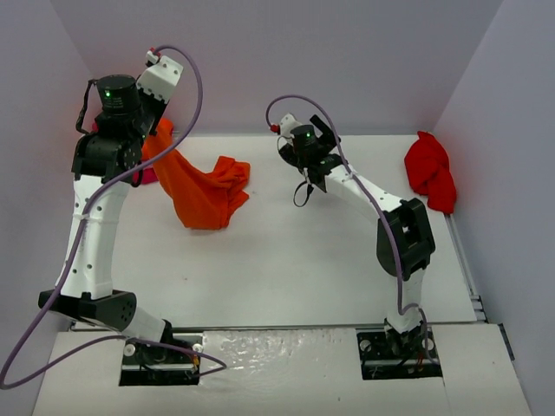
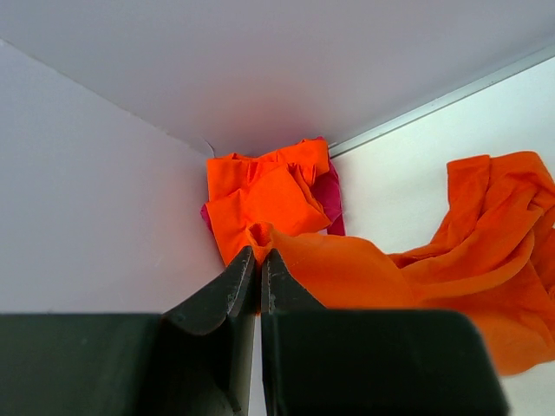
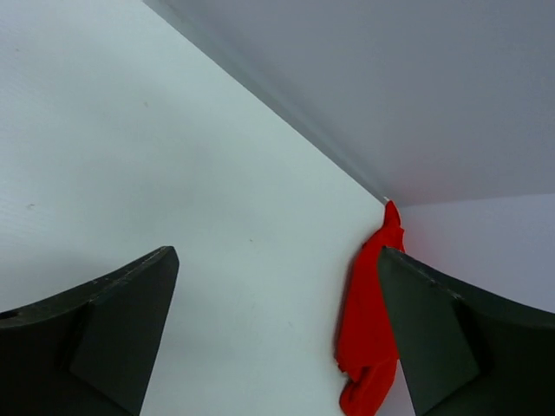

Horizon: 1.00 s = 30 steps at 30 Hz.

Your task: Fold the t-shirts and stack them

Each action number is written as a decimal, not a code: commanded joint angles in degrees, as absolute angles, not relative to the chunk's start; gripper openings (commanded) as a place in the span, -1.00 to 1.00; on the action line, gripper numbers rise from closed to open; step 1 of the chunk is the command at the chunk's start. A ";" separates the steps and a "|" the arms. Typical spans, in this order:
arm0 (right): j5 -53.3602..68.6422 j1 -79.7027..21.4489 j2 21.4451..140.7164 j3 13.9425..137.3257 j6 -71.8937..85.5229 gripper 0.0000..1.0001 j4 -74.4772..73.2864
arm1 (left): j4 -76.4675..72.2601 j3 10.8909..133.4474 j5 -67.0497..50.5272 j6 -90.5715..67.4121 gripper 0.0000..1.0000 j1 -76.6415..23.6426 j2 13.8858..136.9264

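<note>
My left gripper (image 2: 259, 257) is shut on an edge of an orange t-shirt (image 2: 434, 277) and holds it up near the back left corner. From the top, that shirt (image 1: 204, 191) hangs from the left gripper (image 1: 154, 132) and lies crumpled on the table. A folded orange shirt (image 2: 264, 195) lies on a magenta one (image 2: 330, 198) in that corner. My right gripper (image 1: 316, 143) is open and empty above the table's back middle; its jaws stand wide apart in the right wrist view (image 3: 276, 256). A red t-shirt (image 1: 431, 173) lies bunched at the back right wall and shows in the right wrist view (image 3: 368, 334).
Grey walls close in the table (image 1: 286, 260) on the left, back and right. A metal rail (image 1: 464, 260) runs along the right edge. The right arm's cable loop (image 1: 301, 195) hangs below its wrist.
</note>
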<state>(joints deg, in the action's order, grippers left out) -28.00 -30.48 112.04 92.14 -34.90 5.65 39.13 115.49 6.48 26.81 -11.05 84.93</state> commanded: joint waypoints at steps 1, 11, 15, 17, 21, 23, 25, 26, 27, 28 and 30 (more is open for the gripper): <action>-24.18 -32.10 113.98 93.40 -34.11 1.00 3.88 | 34.45 115.00 7.18 27.09 -1.00 -10.37 81.86; -15.50 -38.25 120.43 100.54 -33.74 0.65 0.93 | 47.20 112.53 -8.39 23.69 -1.00 -10.46 77.27; -14.28 -41.70 124.62 108.14 -33.25 0.41 -3.45 | 47.61 106.36 -8.93 23.38 -1.00 -10.37 75.57; -13.50 -42.66 126.60 109.99 -33.73 0.10 -4.32 | 47.16 104.59 -8.03 23.32 -1.00 -10.37 75.17; -11.70 -43.12 129.86 114.39 -33.90 -0.07 -4.95 | 46.88 102.25 -7.97 22.30 -1.00 -9.88 74.27; -10.42 -43.15 131.77 116.70 -34.00 -0.12 -5.23 | 47.24 101.50 -9.09 21.69 -1.00 -9.68 73.65; -9.79 -43.12 134.04 118.90 -34.06 -0.12 -5.39 | 47.94 100.76 -9.74 21.46 -1.00 -9.62 73.11; -9.16 -43.07 135.67 120.38 -34.01 -0.12 -5.53 | 48.67 100.47 -10.19 21.70 -1.00 -9.67 72.87; -8.53 -43.07 136.57 120.41 -34.01 -0.12 -5.54 | 49.30 100.55 -10.20 21.71 -1.00 -9.67 72.69; -7.71 -43.07 137.48 121.07 -33.93 -0.12 -5.54 | 49.72 100.30 -10.44 21.79 -1.00 -9.59 72.52; -4.50 -42.80 140.70 124.30 -33.84 -0.09 -5.89 | 50.80 100.11 -11.30 21.84 -1.00 -9.58 72.51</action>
